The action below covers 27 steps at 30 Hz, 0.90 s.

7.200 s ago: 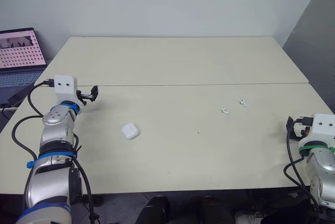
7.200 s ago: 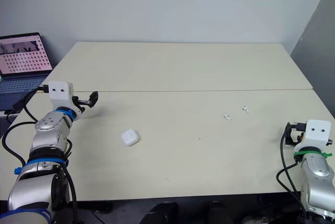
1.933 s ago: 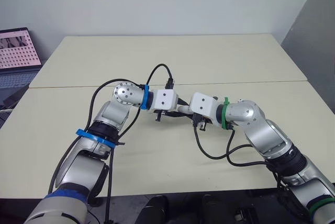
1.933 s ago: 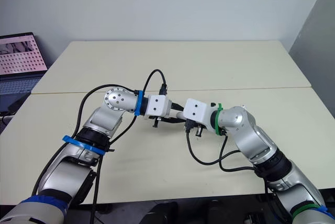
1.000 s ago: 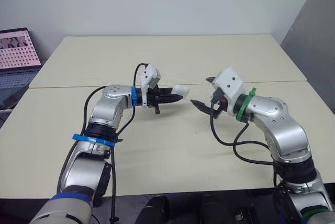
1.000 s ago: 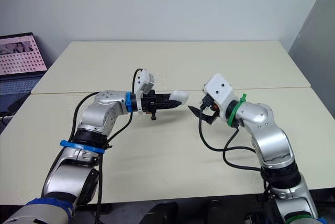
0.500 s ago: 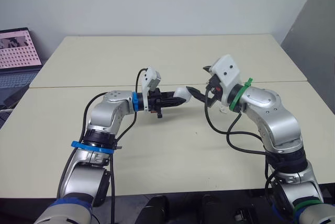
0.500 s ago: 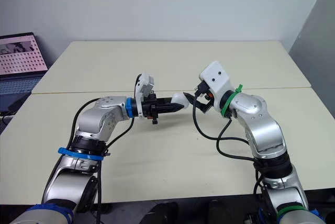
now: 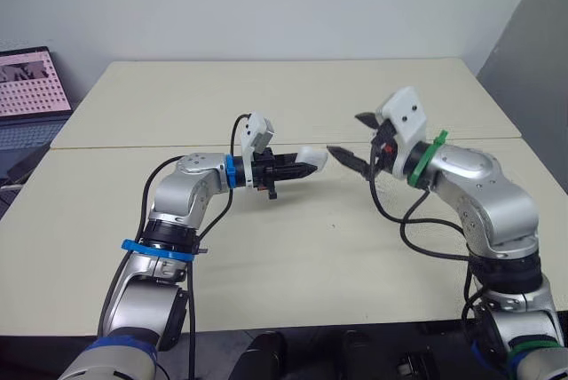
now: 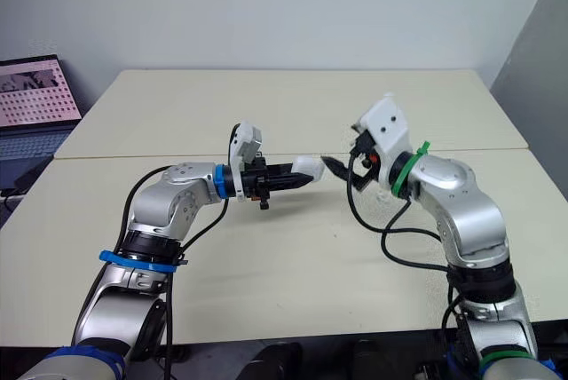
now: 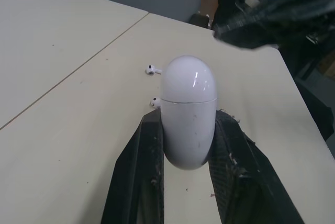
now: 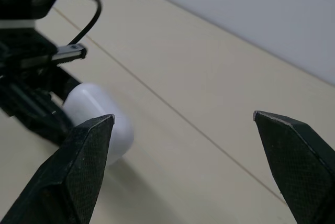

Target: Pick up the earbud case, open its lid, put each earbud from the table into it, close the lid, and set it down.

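The white earbud case (image 9: 312, 157) hangs above the middle of the table, lid closed, its seam visible in the left wrist view. My left gripper (image 9: 300, 164) is shut on the lower half of the case (image 11: 188, 109), lid end pointing right. My right gripper (image 9: 351, 137) is open, level with the case and a short gap to its right, not touching it. In the right wrist view the case (image 12: 93, 102) sits beside one of my right fingertips (image 12: 89, 150). Two white earbuds (image 11: 152, 69) (image 11: 155, 102) lie on the table beyond the case.
A laptop (image 9: 31, 87) stands open past the table's far left corner. A seam (image 9: 133, 144) runs across the cream table (image 9: 284, 256). A dark grey panel (image 9: 532, 34) rises to the right of the table.
My right gripper has drawn back to the right, away from the case's lid end that it was nearly touching half a second ago. The left gripper holds the case almost still.
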{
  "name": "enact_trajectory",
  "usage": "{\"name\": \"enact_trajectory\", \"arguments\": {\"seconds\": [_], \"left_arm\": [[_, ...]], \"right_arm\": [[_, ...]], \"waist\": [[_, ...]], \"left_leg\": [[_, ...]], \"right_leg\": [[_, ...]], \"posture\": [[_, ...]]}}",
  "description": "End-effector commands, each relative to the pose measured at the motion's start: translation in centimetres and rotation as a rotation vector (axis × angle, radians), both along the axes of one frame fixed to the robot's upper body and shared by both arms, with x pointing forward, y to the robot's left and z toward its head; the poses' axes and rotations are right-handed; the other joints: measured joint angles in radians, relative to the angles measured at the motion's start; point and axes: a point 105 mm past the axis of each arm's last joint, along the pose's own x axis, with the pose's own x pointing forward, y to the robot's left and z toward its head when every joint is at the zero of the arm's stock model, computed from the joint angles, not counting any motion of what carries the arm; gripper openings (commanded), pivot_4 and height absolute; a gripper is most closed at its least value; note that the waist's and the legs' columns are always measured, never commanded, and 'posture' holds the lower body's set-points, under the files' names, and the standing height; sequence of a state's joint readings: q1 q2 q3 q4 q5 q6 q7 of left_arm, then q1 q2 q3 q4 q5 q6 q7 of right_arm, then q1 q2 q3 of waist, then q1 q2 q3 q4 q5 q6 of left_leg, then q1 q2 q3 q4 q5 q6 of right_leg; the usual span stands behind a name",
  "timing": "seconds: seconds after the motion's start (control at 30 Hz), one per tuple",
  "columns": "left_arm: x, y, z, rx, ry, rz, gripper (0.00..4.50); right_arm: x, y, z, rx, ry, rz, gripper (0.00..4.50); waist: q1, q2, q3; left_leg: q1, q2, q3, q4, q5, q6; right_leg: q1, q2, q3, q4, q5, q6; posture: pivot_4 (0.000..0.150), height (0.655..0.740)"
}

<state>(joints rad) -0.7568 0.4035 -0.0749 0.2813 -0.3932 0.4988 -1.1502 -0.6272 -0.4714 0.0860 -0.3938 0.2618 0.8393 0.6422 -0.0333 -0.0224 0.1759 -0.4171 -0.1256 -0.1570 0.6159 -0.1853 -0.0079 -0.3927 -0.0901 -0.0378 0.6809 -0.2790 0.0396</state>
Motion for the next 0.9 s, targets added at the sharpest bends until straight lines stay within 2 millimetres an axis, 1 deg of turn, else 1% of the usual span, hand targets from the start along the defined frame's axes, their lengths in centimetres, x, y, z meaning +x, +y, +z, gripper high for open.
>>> {"name": "enact_trajectory", "arguments": {"seconds": [0.03,0.2,0.43,0.57,0.67,0.8,0.87,0.9], "left_arm": [[-0.3,-0.1,1.2,-0.021,-0.048,-0.024,0.75],[-0.9,-0.3,1.0,-0.014,-0.044,-0.056,0.75],[-1.2,-0.3,0.9,-0.002,-0.045,-0.072,0.75],[-1.3,-0.4,0.8,0.001,-0.044,-0.078,0.75],[-1.3,-0.5,0.8,0.001,-0.044,-0.077,0.75],[-0.7,-0.3,0.9,-0.01,-0.055,-0.038,0.75],[0.1,0.0,1.1,-0.029,-0.078,0.019,0.75],[0.7,0.2,1.3,-0.044,-0.097,0.068,0.75]], "right_arm": [[-1.1,1.1,0.4,-0.028,-0.036,0.067,4.45],[0.0,1.1,0.3,-0.01,-0.041,0.015,4.45],[1.2,0.4,1.3,0.07,-0.048,-0.055,4.45],[1.4,0.0,2.0,0.142,-0.025,-0.076,4.45],[1.4,-0.2,2.2,0.161,-0.009,-0.078,4.45],[1.1,-0.6,1.7,0.177,0.033,-0.078,4.45],[1.6,-1.8,0.6,0.168,0.066,-0.121,4.45],[2.1,-2.9,-0.5,0.141,0.083,-0.169,4.45]], "waist": [[0.0,0.0,0.0],[0.001,0.0,0.0],[0.001,0.0,0.0],[0.002,0.0,0.0],[0.002,0.0,0.0],[0.002,0.0,0.0],[0.002,0.0,0.0],[0.003,0.0,0.0]], "left_leg": [[0.0,0.0,0.0,0.0,0.0,0.0],[0.0,0.0,0.0,0.0,0.0,-0.001],[0.0,0.0,0.0,0.0,0.001,-0.001],[0.0,0.0,0.0,0.0,0.001,-0.001],[0.0,0.0,0.0,0.0,0.001,-0.001],[0.0,0.0,0.0,0.0,0.0,-0.001],[0.0,0.0,0.0,0.0,0.0,-0.001],[0.0,0.0,0.0,0.0,0.0,-0.001]], "right_leg": [[0.0,0.0,0.0,0.0,0.0,0.0],[0.0,0.0,0.0,0.0,0.0,0.0],[0.0,0.0,0.0,0.0,0.0,0.0],[0.0,0.0,0.0,0.0,0.0,0.0],[0.0,0.0,0.0,0.0,0.0,0.0],[0.0,0.0,0.0,0.0,0.0,0.0],[0.0,0.0,0.0,0.0,0.0,0.0],[0.0,0.0,0.0,0.0,0.0,0.0]], "posture": [[0.15,0.74],[0.15,0.74],[0.15,0.74],[0.15,0.74],[0.15,0.74],[0.15,0.74],[0.15,0.74],[0.15,0.74]]}}
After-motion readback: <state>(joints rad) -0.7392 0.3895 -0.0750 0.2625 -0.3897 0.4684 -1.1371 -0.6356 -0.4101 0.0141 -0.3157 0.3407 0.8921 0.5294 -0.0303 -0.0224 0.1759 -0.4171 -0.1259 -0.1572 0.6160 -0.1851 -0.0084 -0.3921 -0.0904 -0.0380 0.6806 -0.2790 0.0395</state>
